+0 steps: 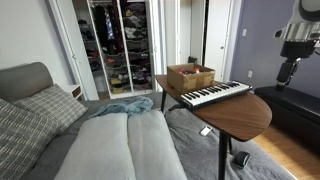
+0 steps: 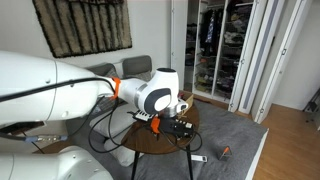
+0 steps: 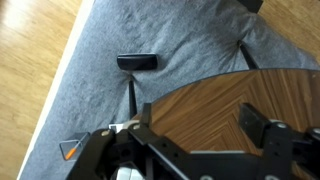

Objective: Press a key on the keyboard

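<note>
The keyboard [image 1: 215,94] is slim, with white and black keys, and lies along the near side of the round wooden table [image 1: 245,118]. In another exterior view only a bit of the keyboard [image 2: 146,117] shows past the arm. My gripper [image 1: 287,74] hangs in the air above and beyond the table's right end, apart from the keyboard. In the wrist view the gripper [image 3: 205,125] is open and empty, with bare tabletop [image 3: 200,105] between its fingers. The keyboard is mostly out of the wrist view.
A brown cardboard box [image 1: 190,76] stands on the table behind the keyboard. A bed [image 1: 110,145] lies beside the table. On the grey rug [image 3: 170,40] below are a black object [image 3: 137,62] and a small orange one [image 3: 70,150]. An open closet [image 1: 120,40] is at the back.
</note>
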You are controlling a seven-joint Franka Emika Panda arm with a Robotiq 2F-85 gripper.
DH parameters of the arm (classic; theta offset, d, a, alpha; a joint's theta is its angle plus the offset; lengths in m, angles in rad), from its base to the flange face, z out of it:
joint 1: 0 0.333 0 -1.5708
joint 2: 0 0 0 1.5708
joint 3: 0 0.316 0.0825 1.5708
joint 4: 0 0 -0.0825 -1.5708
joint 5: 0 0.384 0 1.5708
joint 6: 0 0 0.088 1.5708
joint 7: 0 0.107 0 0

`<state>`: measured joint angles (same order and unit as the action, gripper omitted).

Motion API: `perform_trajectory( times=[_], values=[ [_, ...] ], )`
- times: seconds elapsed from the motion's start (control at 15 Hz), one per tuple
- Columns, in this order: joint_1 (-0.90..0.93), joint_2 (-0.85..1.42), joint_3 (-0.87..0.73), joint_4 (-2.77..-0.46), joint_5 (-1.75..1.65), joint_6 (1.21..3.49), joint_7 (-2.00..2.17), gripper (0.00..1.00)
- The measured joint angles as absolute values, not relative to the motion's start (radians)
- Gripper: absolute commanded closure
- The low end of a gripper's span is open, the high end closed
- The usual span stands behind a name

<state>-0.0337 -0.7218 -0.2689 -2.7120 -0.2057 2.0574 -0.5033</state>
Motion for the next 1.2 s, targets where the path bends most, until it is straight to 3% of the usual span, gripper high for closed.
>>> perform_trajectory(
  times=[0.53, 1.2],
  values=[
    [0.013, -0.619, -0.252, -2.639, -0.200, 2.215, -0.532, 0.97],
    [0.029, -0.414, -0.252, -2.597, -0.106, 2.461, -0.532, 1.00]
  ],
)
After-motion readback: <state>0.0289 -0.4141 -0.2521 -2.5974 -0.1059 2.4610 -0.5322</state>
